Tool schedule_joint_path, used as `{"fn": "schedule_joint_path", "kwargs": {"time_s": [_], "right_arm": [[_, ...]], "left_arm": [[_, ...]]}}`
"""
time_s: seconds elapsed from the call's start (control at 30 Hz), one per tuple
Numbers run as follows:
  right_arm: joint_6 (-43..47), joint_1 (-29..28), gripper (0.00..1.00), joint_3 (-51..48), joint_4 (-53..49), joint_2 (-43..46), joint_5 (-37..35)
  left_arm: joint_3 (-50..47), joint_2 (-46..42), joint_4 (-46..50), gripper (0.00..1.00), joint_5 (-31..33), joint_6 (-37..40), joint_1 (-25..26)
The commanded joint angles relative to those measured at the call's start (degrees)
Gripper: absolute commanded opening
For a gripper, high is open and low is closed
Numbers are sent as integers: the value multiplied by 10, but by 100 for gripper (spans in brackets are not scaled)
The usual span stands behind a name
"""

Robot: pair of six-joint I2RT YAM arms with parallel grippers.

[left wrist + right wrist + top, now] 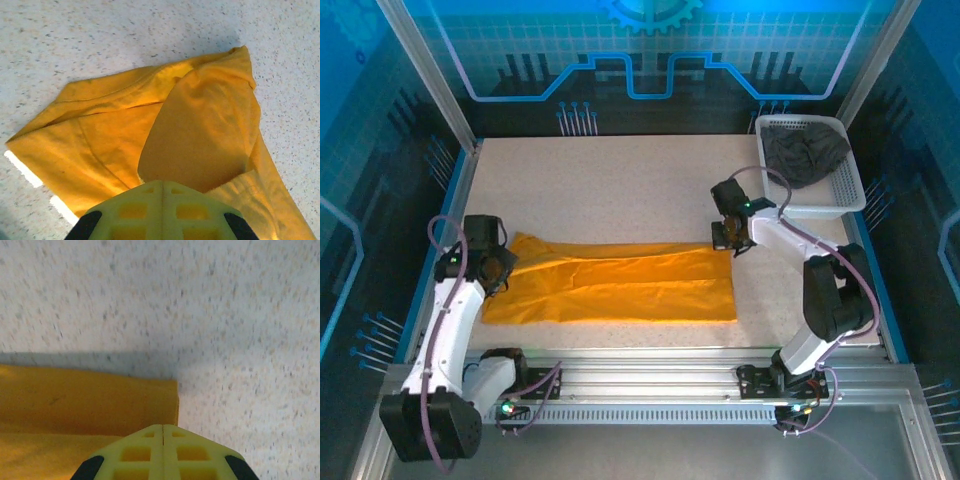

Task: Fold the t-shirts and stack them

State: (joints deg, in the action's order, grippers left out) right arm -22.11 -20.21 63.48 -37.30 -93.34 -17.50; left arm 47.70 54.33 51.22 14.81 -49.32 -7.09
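Now, left gripper (498,272) and right gripper (730,240) — both tight on orange t-shirt (620,285); grey t-shirt (805,155) (crumpled) in basket (850,192)

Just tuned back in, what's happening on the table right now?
Both arms are at the orange shirt, which lies in a long strip on the table. The left gripper is shut on a lifted fold at its left end. The right gripper is shut at its far right corner, grip unclear. The grey shirt sits bunched in the basket.
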Motion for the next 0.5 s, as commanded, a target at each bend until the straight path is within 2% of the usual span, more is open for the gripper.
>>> {"fn": "schedule_joint_path", "kwargs": {"time_s": [0.0,0.47], "right_arm": [[-24,-19,0,-33,-21,31,-22],[-49,-60,0,-73,-46,47,-60]], "left_arm": [[-14,-7,52,0,19,-9,-8],[-54,-53,116,0,7,-52,-8]]}}
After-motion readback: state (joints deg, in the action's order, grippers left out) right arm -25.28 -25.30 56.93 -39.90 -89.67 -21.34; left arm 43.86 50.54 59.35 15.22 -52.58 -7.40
